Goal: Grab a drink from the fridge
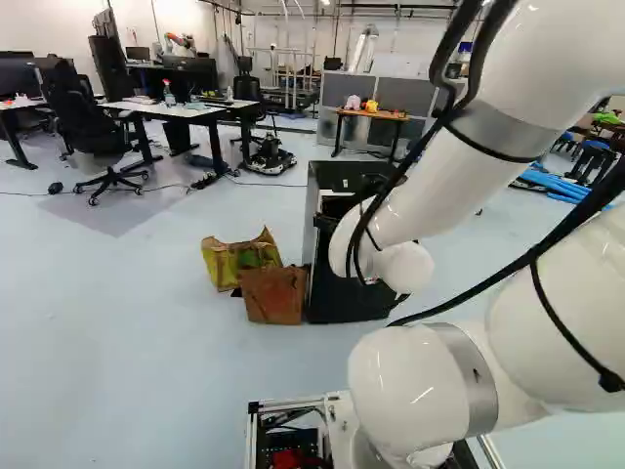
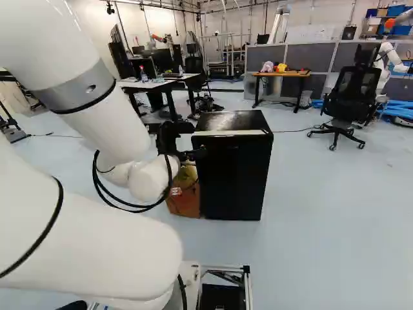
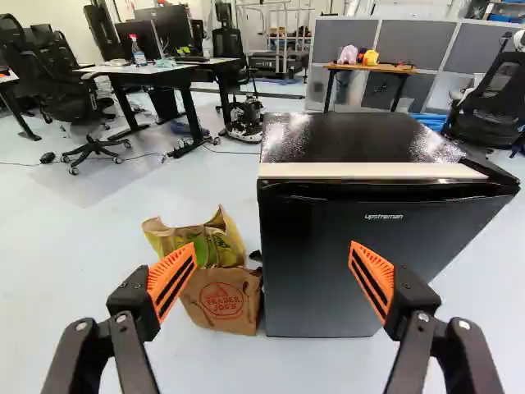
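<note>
End effector point(image 3: 272, 245) spread wide | mini fridge point(image 3: 353, 144) looks closed from here | should ease in square to door's top lip point(image 3: 369, 191), clearing paper bag point(image 3: 223, 302)

The fridge point(image 3: 316, 271) has a glossy top and smooth door; the paper bag point(image 3: 215, 316) is matt and creased; the floor point(image 3: 74, 254) is smooth.

Over there, two cameras look ahead and a little down past the white, jointed robot arm point(image 1: 439, 195), one from behind its left, one its right. The wrist's faces the black, boxy fridge point(image 3: 316, 267) from nearer, slightly above. All three share fridge and brown paper bag point(image 3: 221, 305).
</note>
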